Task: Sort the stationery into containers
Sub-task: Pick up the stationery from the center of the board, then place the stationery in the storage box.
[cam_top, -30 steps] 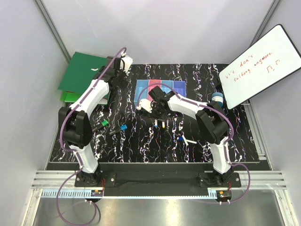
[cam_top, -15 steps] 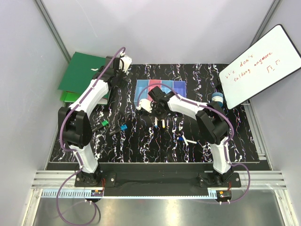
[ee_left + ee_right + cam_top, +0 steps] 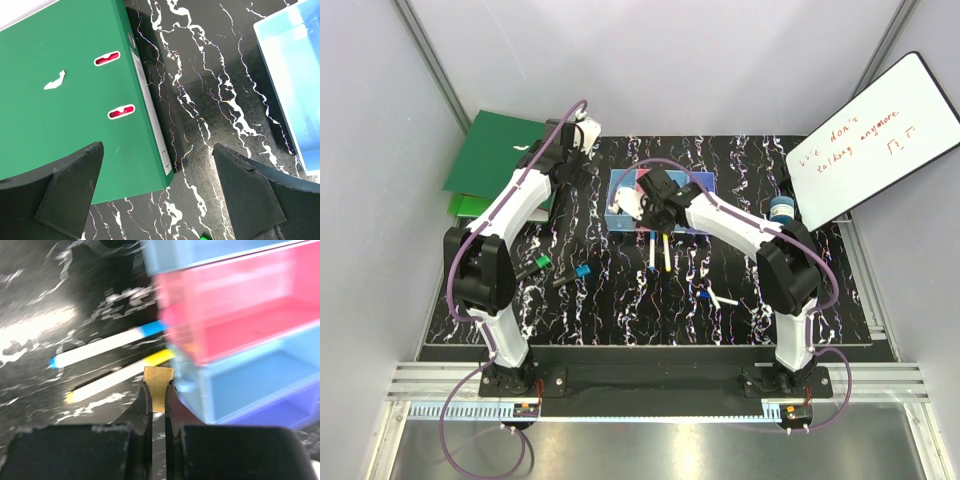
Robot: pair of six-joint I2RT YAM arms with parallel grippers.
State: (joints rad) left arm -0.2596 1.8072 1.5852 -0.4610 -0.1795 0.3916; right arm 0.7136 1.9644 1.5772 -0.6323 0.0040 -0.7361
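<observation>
Right arm's reach has changed: a second ago its pincer (image 3: 648,203) sat low over the two pens on the tabletop (image 3: 820,300); now it has swung back to the containers (image 3: 702,182). The blue-tipped pen (image 3: 652,250) and yellow-tipped pen (image 3: 665,252) lie fully exposed, just short of the row. Reads as a carry toward a drop, not yet released.

Right wrist view gives what the overhead cannot: fingers pinched almost together on a small flat yellow piece (image 3: 159,376). It is held at the row's near wall, by the seam between the pink bin (image 3: 240,305) and the light blue bin below it in that view. Over a compartment or still outside: cannot tell.

Left pincer (image 3: 157,147) is spread wide and carries nothing, hanging over the edge of the green binder (image 3: 60,100).

Only the overhead shows what remains loose: green piece (image 3: 542,262), blue piece (image 3: 583,271), white stick (image 3: 726,300), and a disc (image 3: 780,208) by the whiteboard (image 3: 870,140).
</observation>
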